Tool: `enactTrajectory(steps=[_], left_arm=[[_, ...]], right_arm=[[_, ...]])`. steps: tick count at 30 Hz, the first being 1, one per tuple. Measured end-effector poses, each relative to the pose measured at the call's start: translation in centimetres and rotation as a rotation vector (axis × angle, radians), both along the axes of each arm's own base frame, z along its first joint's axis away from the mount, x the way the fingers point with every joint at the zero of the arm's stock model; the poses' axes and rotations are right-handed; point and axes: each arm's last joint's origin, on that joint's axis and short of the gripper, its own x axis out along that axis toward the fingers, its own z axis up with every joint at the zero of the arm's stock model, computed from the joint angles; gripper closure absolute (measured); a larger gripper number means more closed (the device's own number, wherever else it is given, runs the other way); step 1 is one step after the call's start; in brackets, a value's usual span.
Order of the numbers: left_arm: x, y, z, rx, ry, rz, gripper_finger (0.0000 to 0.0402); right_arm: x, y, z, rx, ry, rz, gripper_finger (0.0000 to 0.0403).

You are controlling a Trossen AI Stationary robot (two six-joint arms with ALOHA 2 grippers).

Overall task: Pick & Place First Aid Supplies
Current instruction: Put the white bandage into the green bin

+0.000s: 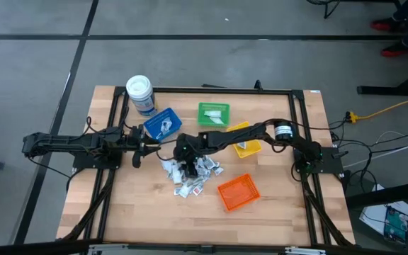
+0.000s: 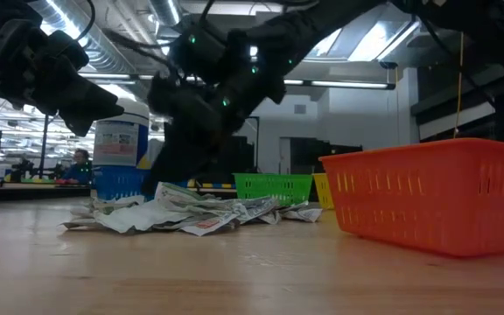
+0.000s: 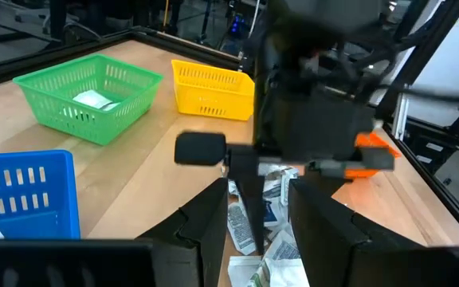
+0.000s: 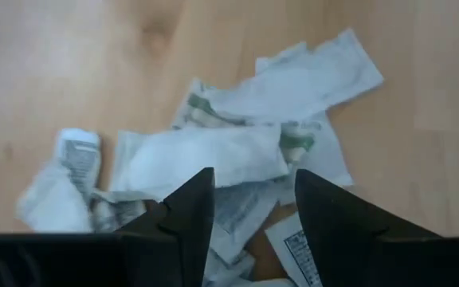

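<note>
Packets (image 1: 190, 177) are heaped at the table's (image 1: 282, 212) middle. Right gripper (image 4: 247, 209) is held spread over them, empty. Left gripper (image 3: 253, 227) is parted, holding nothing, toward the left edge.

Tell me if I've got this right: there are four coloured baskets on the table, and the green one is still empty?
Not quite. The four baskets are there, but the green basket is not empty: the left wrist view shows a white packet lying inside it, and the high view shows the same.

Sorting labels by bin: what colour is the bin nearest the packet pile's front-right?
Orange bin, clearest in the low view.
</note>
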Motion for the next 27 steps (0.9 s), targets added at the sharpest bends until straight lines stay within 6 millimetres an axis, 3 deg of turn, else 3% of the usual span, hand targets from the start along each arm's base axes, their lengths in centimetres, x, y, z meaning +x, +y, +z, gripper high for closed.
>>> enactTrajectory(steps=[12, 18, 22, 27], left_arm=[[0.0, 0.0, 0.0, 0.000, 0.000, 0.000, 0.0274], [0.0, 0.0, 0.0, 0.000, 0.000, 0.000, 0.0274], [0.0, 0.0, 0.0, 0.000, 0.000, 0.000, 0.0274], [0.0, 0.0, 0.0, 0.000, 0.000, 0.000, 0.0274]], right_arm=[[0.2, 0.3, 0.1, -0.058, -0.060, 0.040, 0.0227], [0.5, 1.1, -1.4, -0.067, -0.050, 0.068, 0.0229], [0.6, 1.2, -1.6, -0.058, -0.054, 0.059, 0.0253], [0.6, 1.2, -1.6, -0.043, -0.045, 0.044, 0.0314]])
